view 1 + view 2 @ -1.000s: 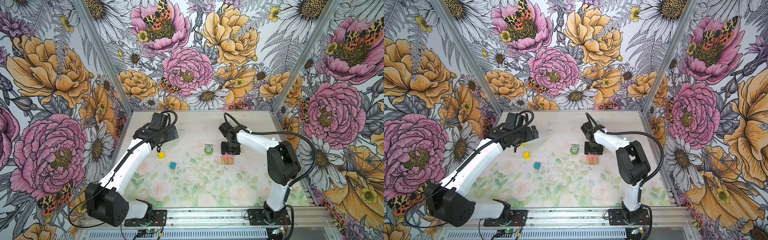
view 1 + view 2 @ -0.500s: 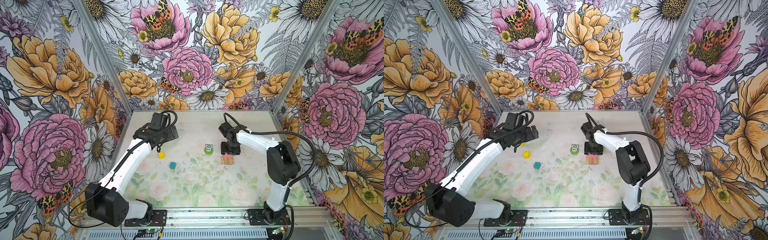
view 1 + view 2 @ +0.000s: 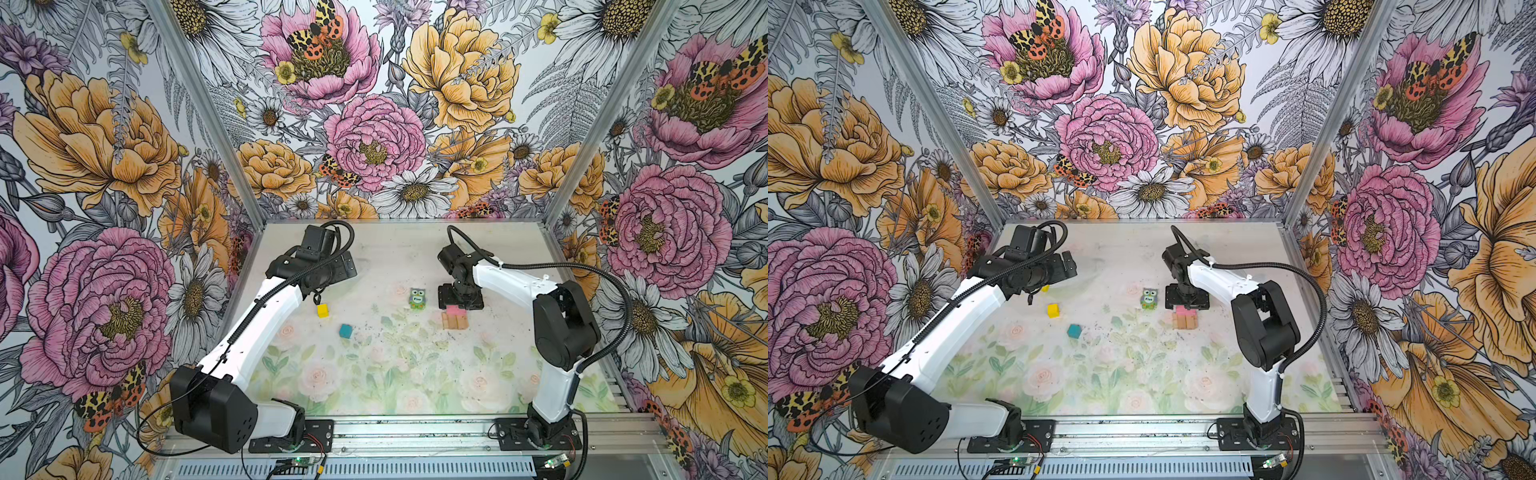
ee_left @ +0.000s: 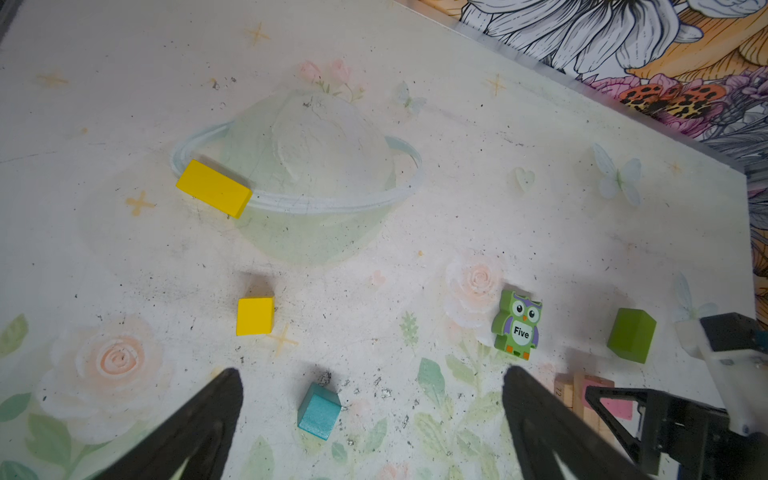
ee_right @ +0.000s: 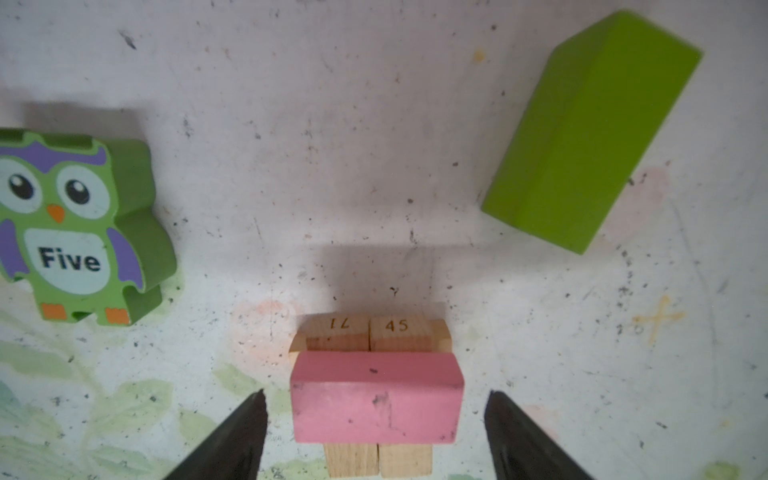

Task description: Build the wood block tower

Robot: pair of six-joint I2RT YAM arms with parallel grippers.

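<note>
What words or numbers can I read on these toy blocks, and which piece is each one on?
"Five": printed on the white belly of the owl block.
"45": handwritten on the end face of a tan bar lying under the pink block.
"71": handwritten on the end of the neighbouring tan bar; it appears upside down in the right wrist view, so this reading is less sure.
No other readable text shows on the remaining blocks.

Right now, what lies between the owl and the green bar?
Nothing: only bare table between the owl and the green bar, as the right wrist view shows. The tower stands off that line.
</note>
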